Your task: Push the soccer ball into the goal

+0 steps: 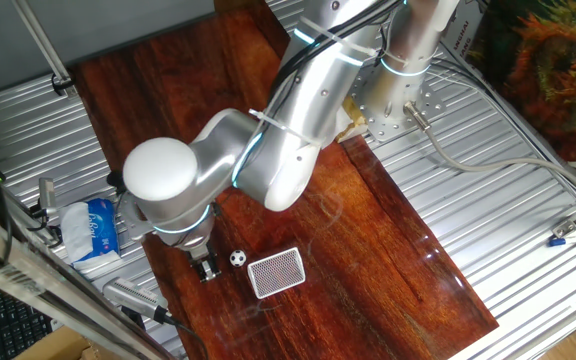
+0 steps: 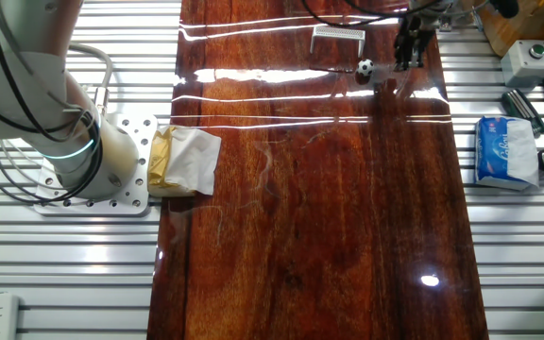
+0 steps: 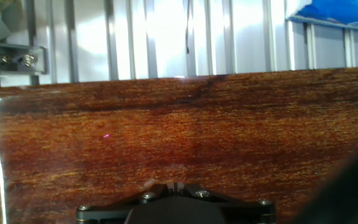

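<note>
Gripper (image 1: 206,270) low over the wooden board (image 1: 368,250), tip down near its surface, holding nothing. In the hand view the fingers (image 3: 174,186) meet at the bottom edge with no gap showing, so they read as closed. Soccer ball (image 1: 237,258) sits on the board just beside the gripper, apart from it by a small gap. Goal (image 1: 276,272) comes next, just beyond the ball on the far side from the gripper; whether ball and frame touch, can't tell. The other fixed view shows the same line: gripper (image 2: 409,49), ball (image 2: 365,67), goal (image 2: 338,35). Further off, a blue-and-white tissue packet (image 1: 90,230) lies on the metal slats beside the board, not involved.

Judged step: lined up behind the ball, push not yet made. Next move calls for a short, low sweep toward the goal, through the ball's centre so it doesn't skid off sideways past the frame.
</note>
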You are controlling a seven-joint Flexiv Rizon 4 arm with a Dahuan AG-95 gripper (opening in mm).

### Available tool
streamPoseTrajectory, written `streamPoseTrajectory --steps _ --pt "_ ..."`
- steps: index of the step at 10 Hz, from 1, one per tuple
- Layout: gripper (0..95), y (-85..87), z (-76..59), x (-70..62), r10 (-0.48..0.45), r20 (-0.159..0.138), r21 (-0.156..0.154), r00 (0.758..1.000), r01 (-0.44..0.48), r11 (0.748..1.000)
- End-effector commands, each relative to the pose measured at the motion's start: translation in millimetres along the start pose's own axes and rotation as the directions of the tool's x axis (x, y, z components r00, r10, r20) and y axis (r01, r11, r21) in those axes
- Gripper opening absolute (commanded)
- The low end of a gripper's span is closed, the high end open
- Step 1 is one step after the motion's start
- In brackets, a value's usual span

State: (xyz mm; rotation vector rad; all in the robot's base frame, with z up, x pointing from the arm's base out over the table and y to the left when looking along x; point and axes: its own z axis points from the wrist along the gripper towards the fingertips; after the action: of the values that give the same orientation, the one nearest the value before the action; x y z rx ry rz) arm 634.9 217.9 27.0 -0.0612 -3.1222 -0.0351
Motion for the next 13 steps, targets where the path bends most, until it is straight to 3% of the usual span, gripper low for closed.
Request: streamPoseTrajectory --steps 1,2,6,10,13 --pt "0.0 3.4 1.3 2.0 0.020 0.002 -0.005 1.000 -0.020 1.000" --pt "0.0 6.0 3.5 3.1 0.035 0.001 -0.020 0.999 -0.035 0.999" --pt "0.0 8.2 16.6 13.3 0.040 -0.002 -0.020 0.999 -0.040 0.999" --pt "0.0 6.9 10.8 22.9 0.050 -0.049 -0.034 0.998 -0.052 0.998" --pt "0.0 3.9 15.5 42.9 0.043 -0.055 -0.053 0.998 -0.046 0.998"
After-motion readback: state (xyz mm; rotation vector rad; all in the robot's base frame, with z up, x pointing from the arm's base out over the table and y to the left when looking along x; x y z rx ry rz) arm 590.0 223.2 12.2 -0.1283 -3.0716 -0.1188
